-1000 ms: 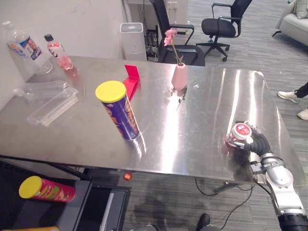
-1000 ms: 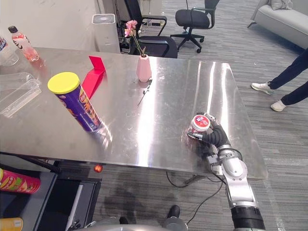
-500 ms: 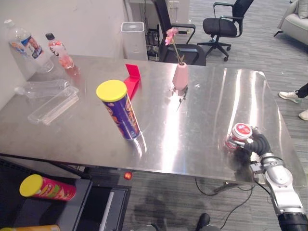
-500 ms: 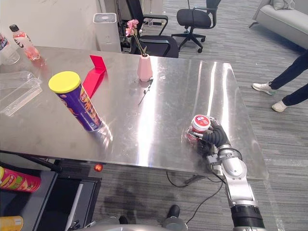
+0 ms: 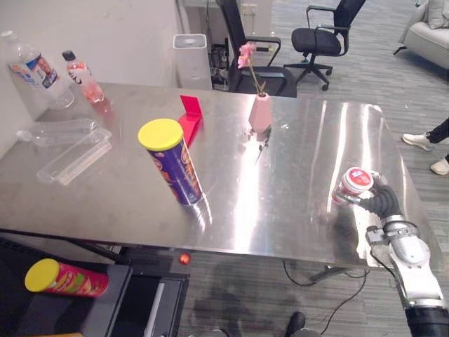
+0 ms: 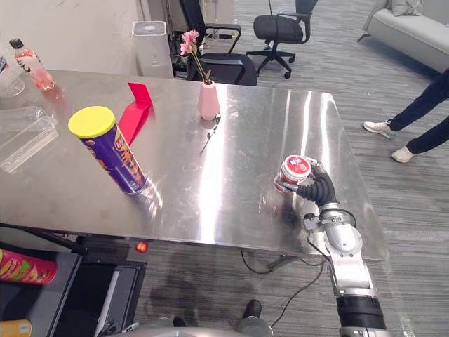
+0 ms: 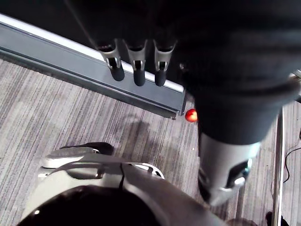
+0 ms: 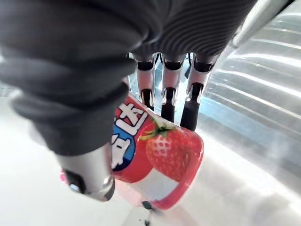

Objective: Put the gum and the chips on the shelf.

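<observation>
Clutching the gum tub [image 8: 160, 150] in curled fingers [image 8: 167, 96], our right hand [image 6: 320, 189] could drop it, we judge, on a quick swing. The chips can [image 6: 116, 158] stands well to its left.

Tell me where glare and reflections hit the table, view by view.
Left eye view: long white glare streaks run down the table right of the vase; the chips can leaves a bright smear at its base. Right eye view: a dark reflection lies under the gum tub in the right hand. Right wrist view: white glare bands cross the table beyond the fingers.
</observation>
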`<state>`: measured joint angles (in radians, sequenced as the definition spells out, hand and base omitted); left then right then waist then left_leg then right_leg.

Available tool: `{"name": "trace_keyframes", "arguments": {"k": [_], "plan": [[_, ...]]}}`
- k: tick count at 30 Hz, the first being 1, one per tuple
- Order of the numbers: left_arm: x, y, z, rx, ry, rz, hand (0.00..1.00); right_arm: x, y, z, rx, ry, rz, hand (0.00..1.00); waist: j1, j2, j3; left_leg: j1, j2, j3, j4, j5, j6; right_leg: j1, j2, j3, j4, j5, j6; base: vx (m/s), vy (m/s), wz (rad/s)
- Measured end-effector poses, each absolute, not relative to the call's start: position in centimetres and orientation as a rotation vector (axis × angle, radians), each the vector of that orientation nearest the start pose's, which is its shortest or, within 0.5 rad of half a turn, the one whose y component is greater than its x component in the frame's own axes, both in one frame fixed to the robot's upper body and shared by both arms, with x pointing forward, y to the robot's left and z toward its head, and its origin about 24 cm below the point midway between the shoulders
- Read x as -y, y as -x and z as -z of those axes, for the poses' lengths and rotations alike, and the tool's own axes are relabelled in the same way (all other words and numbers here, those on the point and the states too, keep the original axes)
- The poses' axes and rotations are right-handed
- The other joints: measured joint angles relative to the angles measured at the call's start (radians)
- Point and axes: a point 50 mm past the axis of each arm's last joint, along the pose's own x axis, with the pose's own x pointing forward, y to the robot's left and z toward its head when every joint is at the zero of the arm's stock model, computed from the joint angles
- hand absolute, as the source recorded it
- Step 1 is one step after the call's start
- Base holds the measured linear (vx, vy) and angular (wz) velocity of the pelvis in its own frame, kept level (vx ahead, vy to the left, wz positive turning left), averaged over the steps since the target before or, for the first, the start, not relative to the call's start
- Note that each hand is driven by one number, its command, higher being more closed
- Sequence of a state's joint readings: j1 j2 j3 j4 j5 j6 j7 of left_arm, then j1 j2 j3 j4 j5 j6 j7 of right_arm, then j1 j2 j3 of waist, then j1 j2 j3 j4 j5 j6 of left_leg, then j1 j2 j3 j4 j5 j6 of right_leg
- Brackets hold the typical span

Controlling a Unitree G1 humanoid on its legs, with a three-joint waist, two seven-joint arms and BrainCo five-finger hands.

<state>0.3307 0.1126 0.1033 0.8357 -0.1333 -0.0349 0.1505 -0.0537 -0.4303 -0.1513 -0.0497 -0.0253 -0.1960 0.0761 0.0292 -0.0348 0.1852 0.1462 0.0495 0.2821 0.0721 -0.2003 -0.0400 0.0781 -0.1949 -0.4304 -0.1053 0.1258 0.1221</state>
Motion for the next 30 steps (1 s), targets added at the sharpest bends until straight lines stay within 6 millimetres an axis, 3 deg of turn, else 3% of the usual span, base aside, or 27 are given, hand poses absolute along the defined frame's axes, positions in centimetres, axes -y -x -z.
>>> {"name": "trace_keyframes", "arguments": {"k": [8, 13, 30], "plan": [[-22.6, -3.5, 15.2, -1.099, -0.017, -0.452, 0.0, 22.3, -25.8, -16.2, 0.503, 0.429, -0.073, 1.0, 0.0, -0.019, -0.015, 0.005, 0.005, 0.012, 0.0, 0.0, 0.0, -0.002, 0.0, 0.012, 0.0, 0.004, -0.002, -0.03, -0.019, -0.04], [-22.7, -3.3, 15.2, -1.105, -0.014, -0.463, 0.0, 21.5, -25.6, -17.7, 0.566, 0.403, -0.125, 1.0, 0.0, -0.024, -0.023, 0.016, 0.006, 0.036, 0.0, 0.0, 0.0, -0.006, 0.003, 0.033, 0.0, 0.009, -0.005, -0.03, -0.017, -0.12], [-22.7, -2.2, 15.6, -1.16, -0.001, -0.515, 0.0, 21.7, -24.9, -15.4, 0.446, 0.377, -0.189, 1.0, 0.0, -0.028, -0.066, 0.01, 0.007, 0.044, -0.002, -0.001, -0.001, -0.02, 0.002, 0.043, 0.021, 0.006, -0.009, -0.03, -0.011, -0.03]]}}
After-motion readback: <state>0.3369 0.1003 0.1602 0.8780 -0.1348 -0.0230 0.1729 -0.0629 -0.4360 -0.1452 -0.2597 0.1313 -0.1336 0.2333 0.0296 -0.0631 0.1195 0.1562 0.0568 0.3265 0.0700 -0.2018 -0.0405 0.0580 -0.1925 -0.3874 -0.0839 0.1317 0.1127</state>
